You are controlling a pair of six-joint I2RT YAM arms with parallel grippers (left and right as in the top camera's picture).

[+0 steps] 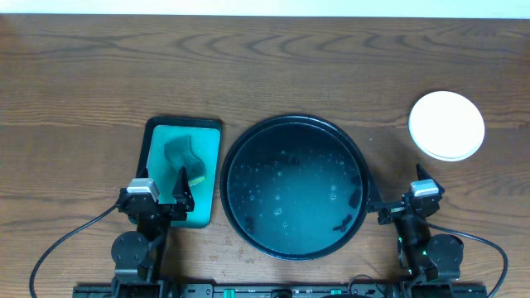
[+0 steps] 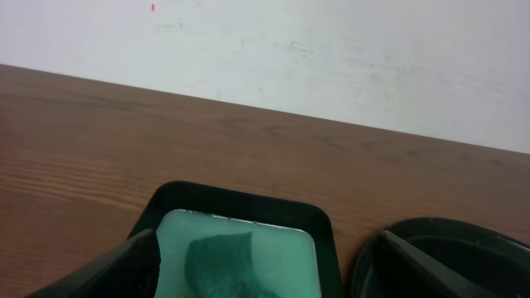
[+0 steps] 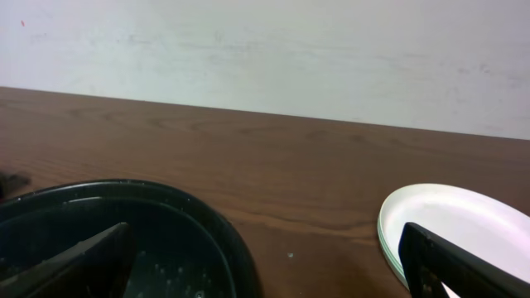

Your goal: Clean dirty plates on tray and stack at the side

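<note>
- Both arms show in the overhead view, drawn in at the near edge of the surface [image 1: 99,66]. My left fingers [image 1: 182,192] are spread wide and hold nothing, over the near end of the teal tray [image 1: 157,136]. My right fingers [image 1: 378,207] are spread even wider and empty, beside the right rim of the black tray [image 1: 281,157].
- Same view, containers: the black tray carries no plate, only scattered water droplets [image 1: 277,175]. The teal tray holds a dark sponge [image 1: 184,157]. The plates [image 1: 446,124] sit stacked on the surface at far right, well apart from the black tray, with the white one on top.
- Left wrist view: my fingers [image 2: 108,269] frame the sponge [image 2: 219,265] lying in the teal tray, nothing between them. The black tray's rim [image 2: 447,228] shows at right.
- Right wrist view: my fingers [image 3: 464,269] stand apart and empty. The stack [image 3: 464,219] lies ahead to the right, a green edge showing under the white plate. I cannot count the plates.
- My judgement: washing and stacking look finished, so the next move calls only for staying clear of the stack.
</note>
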